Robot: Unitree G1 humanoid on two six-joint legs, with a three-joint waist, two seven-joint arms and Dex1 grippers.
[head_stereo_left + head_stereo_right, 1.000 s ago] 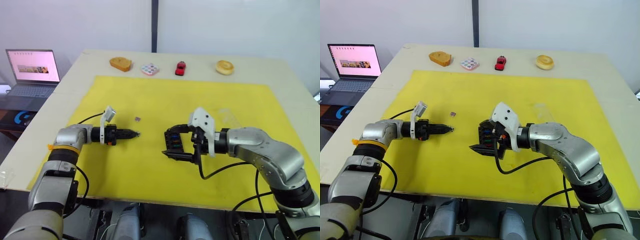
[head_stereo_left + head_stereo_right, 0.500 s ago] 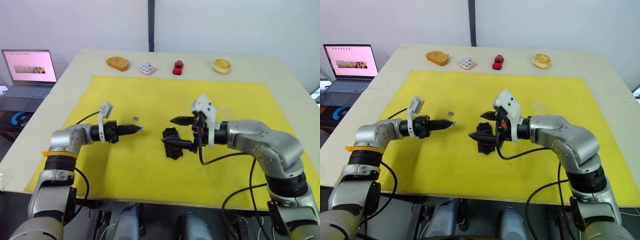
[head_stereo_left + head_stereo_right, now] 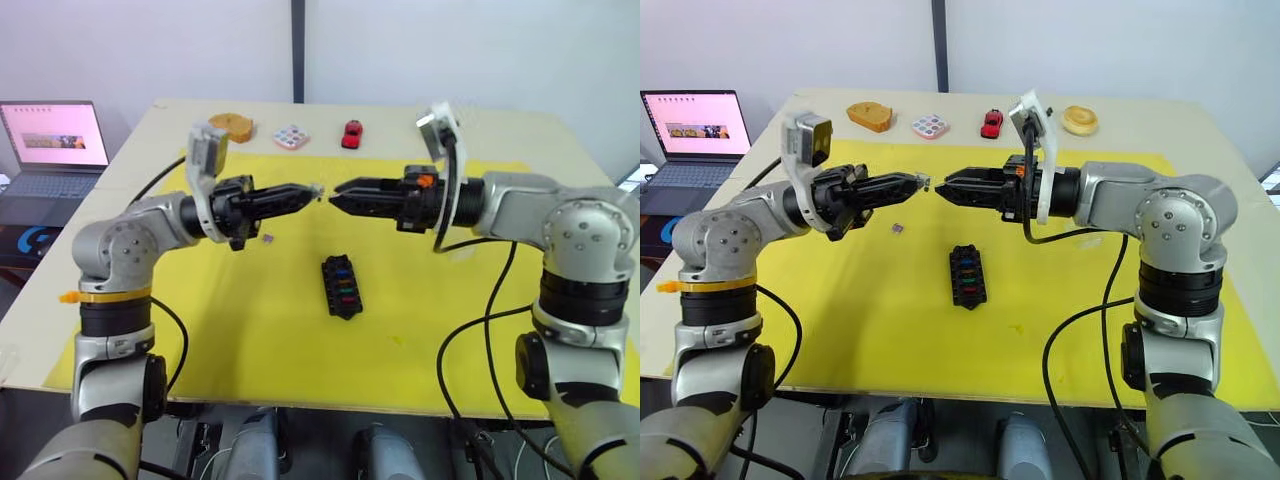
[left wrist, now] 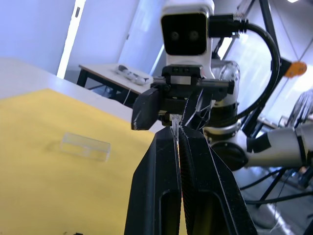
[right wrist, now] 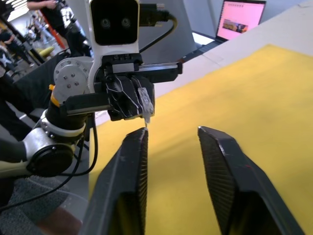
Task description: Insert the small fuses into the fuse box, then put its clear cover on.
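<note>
The black fuse box point(image 3: 341, 286) lies flat on the yellow mat point(image 3: 250, 330), with coloured fuses in its slots. A purple fuse point(image 3: 267, 238) lies loose on the mat to its left. Both arms hang raised above the mat, tips facing each other. My left gripper point(image 3: 310, 190) is shut on a pale translucent small fuse point(image 5: 145, 103) that sticks out past its tips. My right gripper point(image 3: 337, 193) is open, a short gap from that fuse. The clear cover point(image 4: 85, 146) rests on the mat below the right arm.
Along the table's far edge stand a brown bread-like piece point(image 3: 233, 126), a white tile with coloured dots point(image 3: 291, 136), a red toy car point(image 3: 351, 133) and a yellow ring point(image 3: 1078, 120). An open laptop point(image 3: 55, 135) sits off the table's left side.
My right gripper let go of the fuse box, which now lies flat on the mat, and rose open. The left gripper lifted with its fuse. Their tips now nearly meet in the air.
</note>
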